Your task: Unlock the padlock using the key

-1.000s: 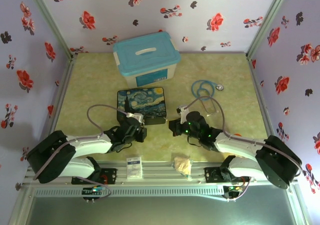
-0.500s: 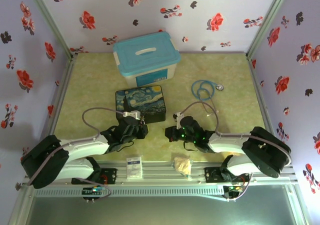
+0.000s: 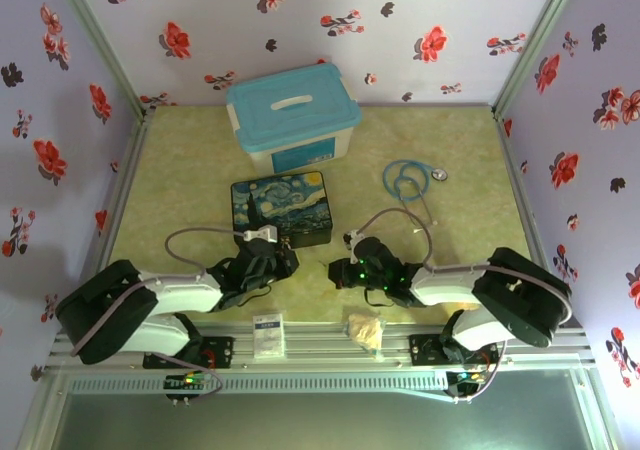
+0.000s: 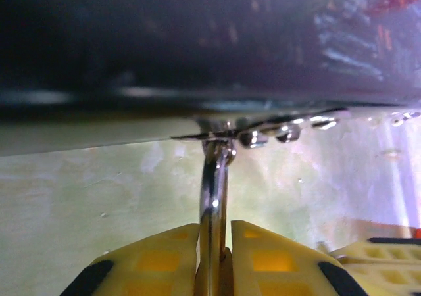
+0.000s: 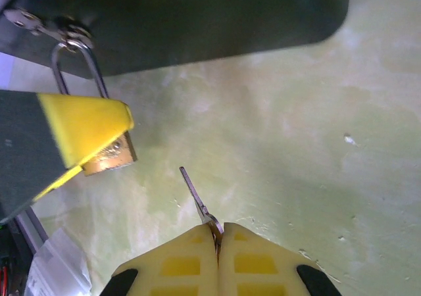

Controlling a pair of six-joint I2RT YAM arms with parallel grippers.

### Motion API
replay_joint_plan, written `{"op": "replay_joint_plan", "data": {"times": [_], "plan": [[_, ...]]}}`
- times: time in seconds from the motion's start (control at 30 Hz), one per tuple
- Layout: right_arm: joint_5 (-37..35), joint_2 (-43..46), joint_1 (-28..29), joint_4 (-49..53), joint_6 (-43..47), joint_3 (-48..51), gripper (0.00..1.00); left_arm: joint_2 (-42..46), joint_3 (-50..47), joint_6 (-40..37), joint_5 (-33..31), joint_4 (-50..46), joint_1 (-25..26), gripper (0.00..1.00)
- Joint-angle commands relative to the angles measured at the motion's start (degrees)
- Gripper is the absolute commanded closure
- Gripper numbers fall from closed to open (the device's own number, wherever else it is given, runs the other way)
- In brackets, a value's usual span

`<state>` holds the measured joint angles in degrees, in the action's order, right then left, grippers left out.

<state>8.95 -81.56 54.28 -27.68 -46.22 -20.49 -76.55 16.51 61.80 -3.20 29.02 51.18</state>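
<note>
Counting one padlock (image 5: 113,154), one key (image 5: 196,197), two grippers: my left gripper (image 4: 215,238) is clamped on the padlock, whose shackle hangs from the box (image 5: 197,20) clasp (image 5: 39,21). My right gripper (image 5: 218,238) pinches the key, its tip near the padlock, not touching.

Gap from key (image 5: 196,197) to padlock (image 5: 113,158): bare green mat (image 5: 296,145), nothing lying in it.
Over the padlock: a yellow finger (image 5: 82,128) of the left gripper (image 4: 214,243) covers most of the brass body (one lower corner shows).
Behind the padlock: front wall of the painted box (image 3: 282,208), close against the shackle (image 5: 79,66).
Right of the key: open mat.
Far side: blue-lidded bin (image 3: 292,117) and stethoscope (image 3: 408,182), well apart from the padlock.
</note>
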Motion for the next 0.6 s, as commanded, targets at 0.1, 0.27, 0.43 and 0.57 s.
{"op": "replay_joint_plan", "data": {"times": [0.1,0.27,0.43,0.57], "plan": [[0.87,-5.53,1.93,-7.26,-4.38,-1.18,1.0,-4.46,-3.42,7.66,0.39,16.41,0.46,0.9],[3.23,-7.25,2.61,-13.9,-6.14,-0.24,1.0,-8.52,-4.05,10.62,1.27,24.15,0.5,0.91],[4.04,-7.66,2.58,-16.02,-6.6,0.45,1.0,-10.54,-3.97,11.05,1.71,26.09,0.5,0.92],[4.82,-8.38,2.61,-15.06,-6.47,-0.65,1.0,-11.07,-4.42,11.52,1.71,26.78,0.63,0.92]]}}
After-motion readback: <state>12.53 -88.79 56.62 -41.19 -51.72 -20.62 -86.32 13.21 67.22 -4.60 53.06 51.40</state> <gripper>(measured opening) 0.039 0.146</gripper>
